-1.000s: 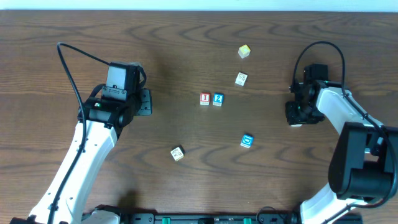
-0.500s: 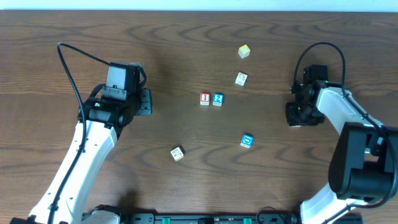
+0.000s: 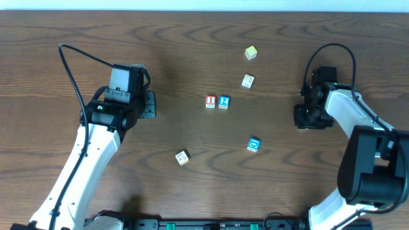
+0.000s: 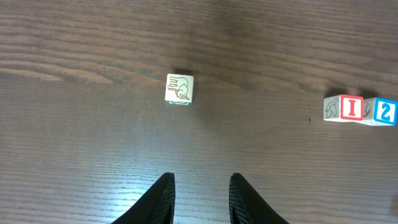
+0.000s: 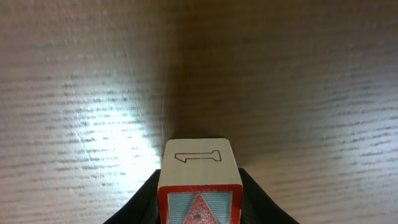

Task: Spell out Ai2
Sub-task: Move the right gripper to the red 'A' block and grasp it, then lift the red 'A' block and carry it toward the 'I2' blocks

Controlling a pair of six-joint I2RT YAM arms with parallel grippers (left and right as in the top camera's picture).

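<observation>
Red-edged wood is what the right gripper (image 5: 200,194) has clamped between its black fingers (image 5: 151,190): a small cube (image 5: 199,165) with crisp corners, an outlined figure on its pale top and a red triangle on a blue face, probably the A, though the frame cuts it off. The pads catch only the lower sides of that smooth painted block, so I'd worry about it twisting or slipping in transit and landing with the wrong face up. Out past it, the I block (image 3: 211,101) and the 2 block (image 3: 223,101) already sit touching mid-table, well apart from this arm. Reaching their far side means passing over or round them, and a low pass could knock the light pair apart. Four other cubes lie scattered loose around them. On the opposite side, the left gripper (image 4: 199,198) hangs with its dark tapered fingers apart and empty, near a cream block with an animal drawing (image 4: 180,88). The table (image 3: 192,38) is dark, streaky woodgrain with a slick sheen, so nudged blocks would slide.
</observation>
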